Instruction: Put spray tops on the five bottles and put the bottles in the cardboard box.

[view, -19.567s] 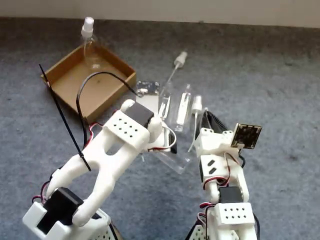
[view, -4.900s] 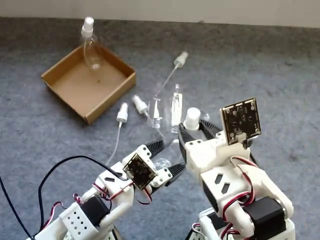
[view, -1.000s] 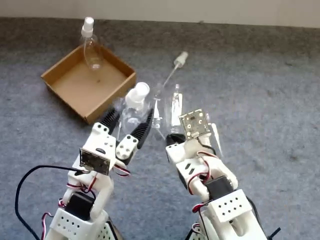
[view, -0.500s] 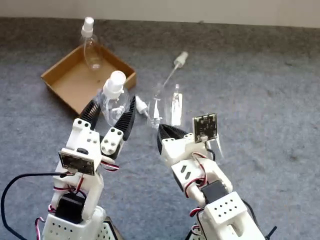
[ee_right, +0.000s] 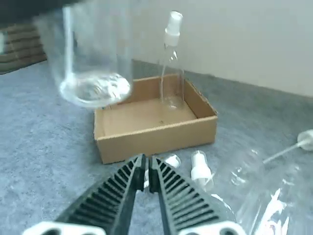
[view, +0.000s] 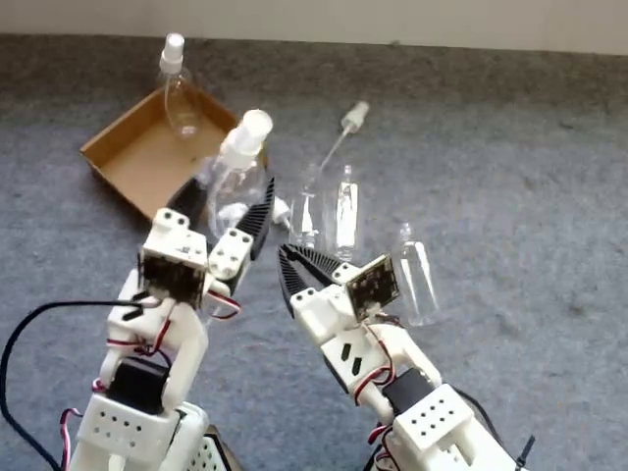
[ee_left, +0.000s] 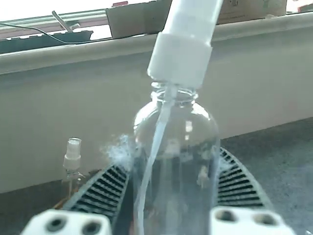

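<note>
A shallow, square box (view: 118,162) of brown cardboard sits at the far left of the bench (view: 549,196), which is covered in a grey, felt-like nap. In the box's far corner stands the corner bottle (view: 179,98). It is clear and round-shouldered, and it wears a white top.

Nearer, the left tool (view: 228,196) grips the held bottle (view: 234,182) upright by its body. The tool's black ribbed fingers (ee_left: 105,191) press in on both sides. This bottle is clear and glossy with a rounded base. It hangs clear of the nap, over the box's near right wall in the high view. Its white cylindrical held top (ee_left: 186,44) leans a little askew on the neck, and a thin translucent tube runs down inside the bottle.

Two small white loose tops (ee_right: 199,169) lie on the nap just off the box's near corner. Beside them a pair of bottles (view: 343,211) lies flat and parallel; they are slim and clear and catch the light.

The right tool (ee_right: 147,161) is low and close to the robot, pointing toward the box. Its ribbed black fingers are drawn almost together with only a slit between them, and they hold nothing.

Farther back lies the tubed top (view: 353,116), a white head trailing a long thin straw. The right bottle (view: 417,280) is clear and slim. It lies on its side, apart from the pair and just beside the right arm.
</note>
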